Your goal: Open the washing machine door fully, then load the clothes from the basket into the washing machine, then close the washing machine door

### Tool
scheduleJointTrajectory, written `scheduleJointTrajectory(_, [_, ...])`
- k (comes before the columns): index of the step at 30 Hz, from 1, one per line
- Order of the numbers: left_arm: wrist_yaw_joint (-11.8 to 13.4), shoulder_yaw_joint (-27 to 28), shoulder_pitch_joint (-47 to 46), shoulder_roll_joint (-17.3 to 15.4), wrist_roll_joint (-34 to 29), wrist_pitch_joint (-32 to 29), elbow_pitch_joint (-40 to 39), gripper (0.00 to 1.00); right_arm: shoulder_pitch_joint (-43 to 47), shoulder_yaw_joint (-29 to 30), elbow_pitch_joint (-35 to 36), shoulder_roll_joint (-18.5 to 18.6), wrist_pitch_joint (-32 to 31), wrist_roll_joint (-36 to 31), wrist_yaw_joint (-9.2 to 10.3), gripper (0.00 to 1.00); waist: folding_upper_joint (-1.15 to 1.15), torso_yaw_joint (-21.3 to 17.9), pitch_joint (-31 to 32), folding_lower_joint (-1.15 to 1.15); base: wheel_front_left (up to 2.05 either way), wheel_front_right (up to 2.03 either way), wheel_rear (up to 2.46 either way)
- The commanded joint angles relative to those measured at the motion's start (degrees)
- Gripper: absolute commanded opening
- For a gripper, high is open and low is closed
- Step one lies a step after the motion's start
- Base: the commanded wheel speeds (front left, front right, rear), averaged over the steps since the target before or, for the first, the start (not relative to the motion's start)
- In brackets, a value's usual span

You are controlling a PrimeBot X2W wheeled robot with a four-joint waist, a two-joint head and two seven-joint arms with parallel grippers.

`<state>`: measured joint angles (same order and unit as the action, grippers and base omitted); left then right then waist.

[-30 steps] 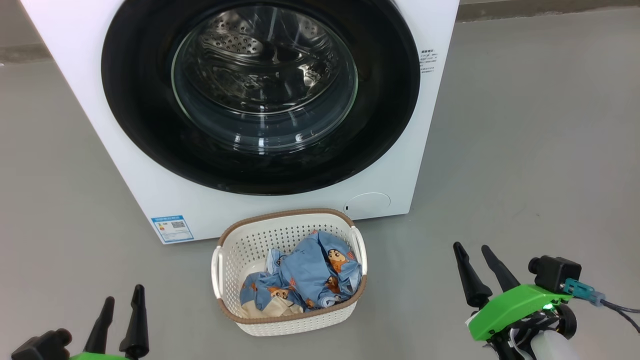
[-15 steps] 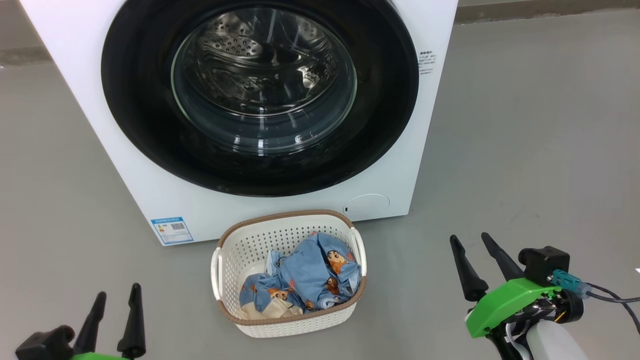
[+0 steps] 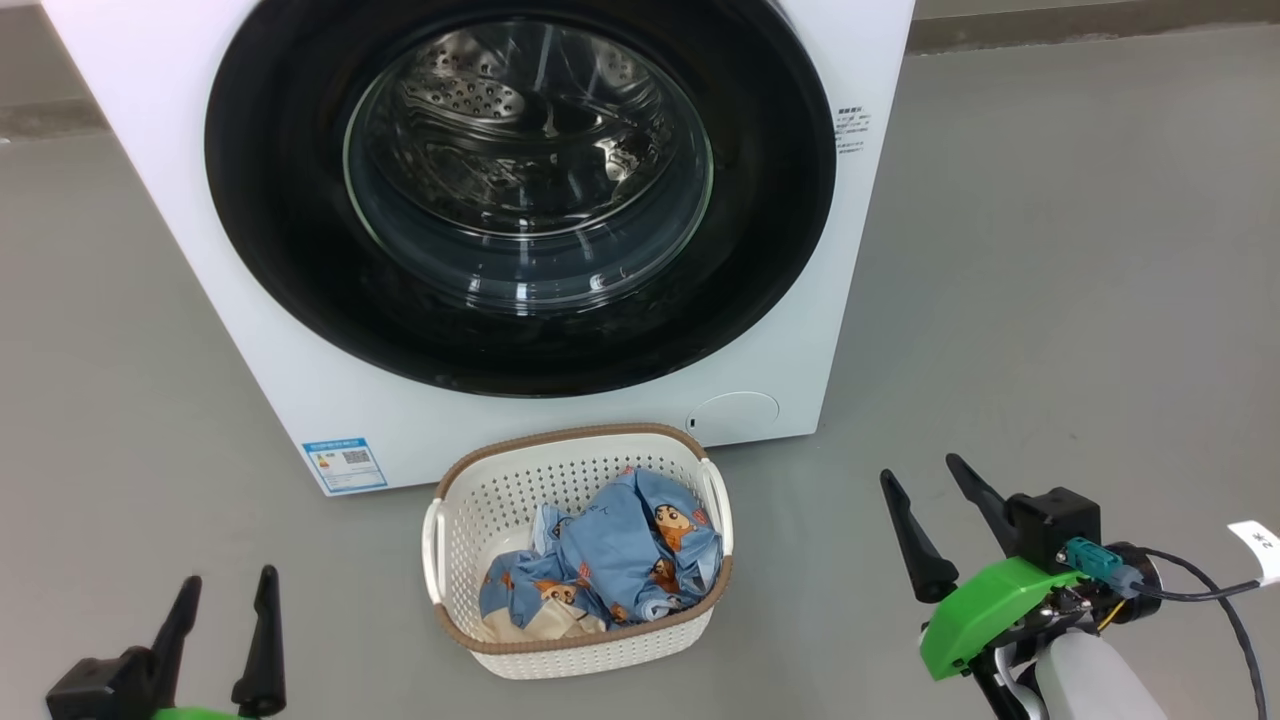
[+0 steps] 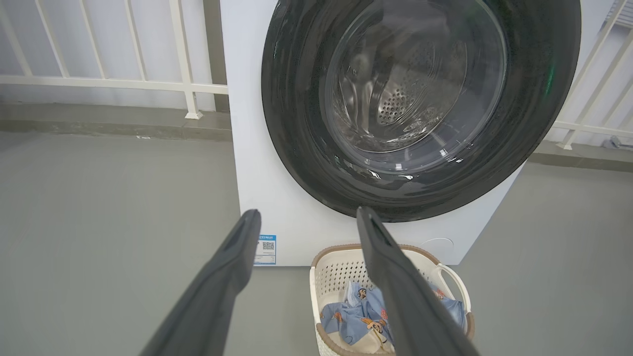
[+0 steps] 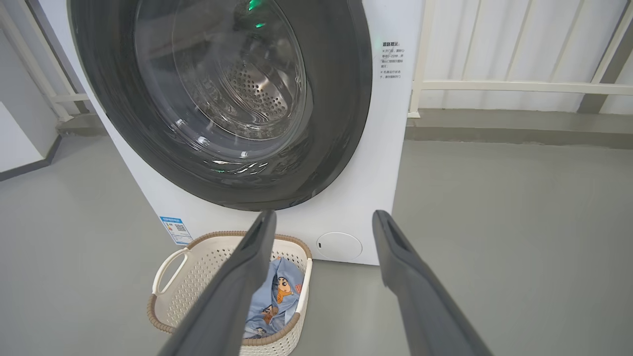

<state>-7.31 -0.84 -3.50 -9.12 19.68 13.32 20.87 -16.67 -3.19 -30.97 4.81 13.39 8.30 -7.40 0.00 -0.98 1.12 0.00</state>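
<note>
Grey floor [image 3: 1050, 300] carries one washing machine [image 3: 400, 425]. Its one washing machine door [image 3: 520, 190] is shut flat on the front; being round, it has no long axis. The door lies ahead of and above both sets of jaws. The right gripper [image 3: 918, 467], set further forward, looks the nearer. One basket [image 3: 590, 655], just before the machine's foot, holds one heap of clothes [image 3: 620, 560]. The left gripper [image 3: 229, 578] sits lower. Both jaws are spread, holding nothing.

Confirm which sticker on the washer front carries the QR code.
The blue label at the lower-left corner of the washing machine, beside the basket. The other sticker, right of the washing machine door, is only lines of small text.
</note>
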Motion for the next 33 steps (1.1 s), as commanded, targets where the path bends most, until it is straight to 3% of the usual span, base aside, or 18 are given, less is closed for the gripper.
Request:
scheduleJointTrajectory(1, [-0.2, 2.2, -3.1, -1.9, -2.0, 1.1, -0.9, 1.0, -2.7, -1.6, 1.0, -0.4, 1.0, -2.3, -0.09, 1.0, 0.0, 0.0, 0.0, 0.0, 0.0, 0.0, 0.0])
scheduleJointTrajectory(12, [-0.2, 4.1, -3.3, -1.1, -4.8, 1.7, 0.2, 1.0, -2.9, 0.7, 0.7, -0.9, 1.6, -4.8, -0.09, 1.0, 0.0, 0.1, 0.3, 0.0, 0.0, 0.0, 0.0])
scheduleJointTrajectory(33, [-0.2, 7.2, -3.5, 0.7, -4.7, 1.7, 1.6, 1.0, -2.7, 3.7, -0.1, -1.8, 1.6, -1.6, -0.09, 1.0, 0.0, 0.5, 0.7, 0.0, 0.0, 0.0, 0.0])
